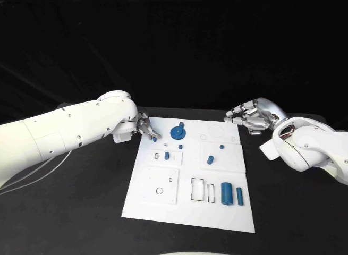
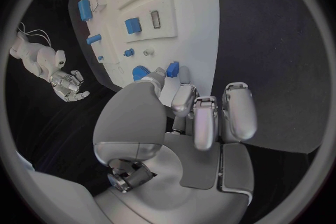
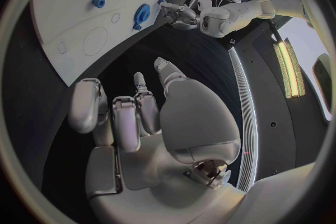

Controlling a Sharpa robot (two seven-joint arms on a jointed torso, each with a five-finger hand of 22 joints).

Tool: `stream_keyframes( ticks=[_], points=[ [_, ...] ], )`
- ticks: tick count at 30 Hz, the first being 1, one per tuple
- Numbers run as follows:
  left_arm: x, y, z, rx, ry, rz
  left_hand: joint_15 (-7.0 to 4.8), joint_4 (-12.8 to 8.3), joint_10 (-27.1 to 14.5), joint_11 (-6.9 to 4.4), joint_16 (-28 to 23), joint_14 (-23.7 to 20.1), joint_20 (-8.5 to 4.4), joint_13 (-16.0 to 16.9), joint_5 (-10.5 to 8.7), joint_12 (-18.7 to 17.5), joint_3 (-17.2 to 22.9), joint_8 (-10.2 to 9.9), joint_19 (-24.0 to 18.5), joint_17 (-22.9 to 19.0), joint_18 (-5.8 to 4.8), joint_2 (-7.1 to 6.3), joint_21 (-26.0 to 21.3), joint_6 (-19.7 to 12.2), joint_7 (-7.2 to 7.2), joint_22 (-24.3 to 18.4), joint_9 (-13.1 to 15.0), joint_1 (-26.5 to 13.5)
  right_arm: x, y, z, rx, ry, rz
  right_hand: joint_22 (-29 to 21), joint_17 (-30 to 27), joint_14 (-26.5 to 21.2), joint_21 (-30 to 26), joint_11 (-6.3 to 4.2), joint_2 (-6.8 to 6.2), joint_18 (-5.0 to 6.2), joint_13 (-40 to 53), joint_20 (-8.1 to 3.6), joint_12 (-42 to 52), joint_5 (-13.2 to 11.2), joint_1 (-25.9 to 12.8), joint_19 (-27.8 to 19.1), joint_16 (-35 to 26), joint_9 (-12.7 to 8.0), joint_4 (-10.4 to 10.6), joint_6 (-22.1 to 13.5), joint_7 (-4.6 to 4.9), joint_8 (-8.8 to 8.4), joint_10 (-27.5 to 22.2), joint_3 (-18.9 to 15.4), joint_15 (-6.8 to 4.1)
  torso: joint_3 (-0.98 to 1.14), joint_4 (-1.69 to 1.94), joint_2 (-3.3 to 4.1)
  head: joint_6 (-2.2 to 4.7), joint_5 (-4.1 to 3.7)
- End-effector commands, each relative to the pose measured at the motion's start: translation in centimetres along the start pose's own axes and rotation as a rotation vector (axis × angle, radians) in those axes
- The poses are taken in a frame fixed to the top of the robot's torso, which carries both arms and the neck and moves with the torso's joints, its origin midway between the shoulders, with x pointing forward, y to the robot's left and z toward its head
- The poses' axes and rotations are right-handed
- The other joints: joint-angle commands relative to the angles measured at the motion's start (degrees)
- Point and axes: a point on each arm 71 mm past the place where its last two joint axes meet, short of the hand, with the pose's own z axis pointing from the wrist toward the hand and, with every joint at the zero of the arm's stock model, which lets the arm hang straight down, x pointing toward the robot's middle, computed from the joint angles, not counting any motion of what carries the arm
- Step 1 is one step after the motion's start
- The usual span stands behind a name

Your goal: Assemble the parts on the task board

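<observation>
The white task board (image 1: 191,175) is lying in the middle of the black table (image 1: 74,212), carrying blue parts: a round knobbed part (image 1: 177,131) at its far end and two cylinders (image 1: 232,193) near its right edge. The left hand (image 1: 145,128) is reaching for a small blue part (image 2: 173,69) at the board's far left corner. The right hand (image 1: 250,117) is hovering beyond the far right corner, fingers curled in, holding nothing.

No readable text, labels, brands or numbers appear on anything in these views.
</observation>
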Motion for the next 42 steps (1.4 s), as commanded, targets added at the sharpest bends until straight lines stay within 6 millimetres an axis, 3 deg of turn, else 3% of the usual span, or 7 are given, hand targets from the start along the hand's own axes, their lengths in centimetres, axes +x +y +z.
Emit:
stream_keyframes(
  ticks=[1,19,27,31,36,39,42],
  points=[
    [0.12,-0.32,-0.01,0.015,0.007,-0.013,0.28,-0.2,-0.2,0.09,-0.4,4.9,0.25,0.1,0.13,0.2,0.1,-0.4,-0.1,11.7,-0.3,0.32,-0.3,0.3,0.13,0.1,-0.1,0.2,0.09,0.07,0.0,-0.007,0.009,-0.002,0.0,7.5,4.1,-0.1,-0.17,0.37,0.72,4.0,0.04,-0.1,0.2,-0.3,-0.3,-0.3,-0.1,0.0,-0.4,0.09,0.15,-0.3,-0.3,-0.38,0.0,-0.01,0.01,-0.11,-0.09],
    [0.11,-0.29,-0.01,0.015,0.009,-0.019,0.24,-0.3,0.0,0.02,-0.3,4.9,0.25,0.4,0.11,0.5,0.1,-0.2,0.0,11.7,-0.34,0.51,-0.3,0.7,0.02,0.3,-0.2,0.6,0.1,0.04,0.05,-0.006,0.01,-0.002,0.0,7.5,4.1,-0.1,-0.17,0.37,0.72,4.0,0.04,-0.1,0.2,-0.3,-0.3,-0.3,-0.1,0.0,-0.4,0.09,0.15,-0.3,-0.3,-0.38,0.0,0.01,0.0,-0.2,-0.06],
    [0.1,-0.25,0.02,0.012,0.011,-0.018,0.03,-0.7,0.1,-0.22,-0.3,4.9,0.15,0.3,0.11,0.6,1.2,-0.1,0.0,11.7,-0.33,2.16,-0.3,1.1,-0.25,0.3,-0.5,3.0,0.07,0.01,0.03,-0.004,0.01,-0.002,0.1,7.5,4.1,-0.1,-0.19,0.43,0.71,4.1,0.03,0.0,0.2,-0.2,-0.2,-0.3,-0.1,0.0,-0.4,0.08,0.22,-0.1,-0.4,-0.4,0.02,-0.01,-0.01,-0.32,-0.11],
    [0.1,-0.27,0.02,0.013,0.011,-0.023,-0.21,-1.9,0.0,-0.5,-0.3,4.9,0.02,0.2,0.16,0.6,3.5,-0.1,0.0,11.7,-0.32,3.6,-0.3,0.8,-0.53,0.3,-0.7,6.5,0.06,0.0,0.03,-0.003,0.01,-0.002,0.1,7.5,4.1,-0.1,-0.19,0.43,0.72,4.1,0.03,0.0,0.2,-0.2,-0.2,-0.3,-0.1,0.0,-0.4,0.08,0.23,-0.2,-0.4,-0.4,0.03,-0.01,-0.02,-0.29,-0.17],
    [0.11,-0.27,0.02,0.016,0.014,-0.041,-0.53,-5.2,-0.2,-0.77,-0.3,4.9,-0.21,0.0,0.26,0.3,8.5,-0.2,0.0,11.7,-0.32,4.81,-0.3,0.0,-0.74,0.3,-1.0,12.0,0.06,-0.02,0.02,-0.002,0.01,-0.002,0.0,7.5,4.1,-0.1,-0.19,0.44,0.72,4.1,0.03,0.0,0.2,-0.2,-0.2,-0.3,-0.1,0.0,-0.4,0.08,0.24,-0.2,-0.4,-0.4,0.02,-0.02,-0.02,-0.31,-0.16],
    [0.13,-0.25,0.02,0.02,0.018,-0.062,-0.37,-6.6,-0.4,-0.52,-0.4,4.9,-0.27,-0.2,0.23,0.1,12.3,0.0,-0.1,11.7,-0.33,4.41,-0.3,-0.5,-0.34,0.3,-1.0,13.7,0.05,-0.03,0.03,-0.001,0.01,-0.003,0.0,7.5,4.1,-0.1,-0.19,0.44,0.72,4.1,0.03,0.0,0.2,-0.2,-0.2,-0.3,-0.1,0.0,-0.4,0.08,0.24,-0.2,-0.4,-0.4,0.01,0.01,-0.02,-0.31,-0.16],
    [0.16,-0.19,-0.01,0.025,0.024,-0.086,-0.07,-7.1,-0.3,-0.24,-0.3,4.9,-0.09,-0.5,0.22,0.0,16.5,0.8,-0.1,11.7,-0.32,3.16,-0.4,-0.6,-0.02,0.3,-0.7,13.0,0.05,-0.05,0.04,0.0,0.011,-0.003,0.0,7.5,4.1,-0.1,-0.19,0.44,0.72,4.1,0.03,0.0,0.2,-0.2,-0.2,-0.3,-0.1,0.0,-0.4,0.08,0.24,-0.2,-0.4,-0.4,0.02,0.01,-0.02,-0.33,-0.18]
  ],
)
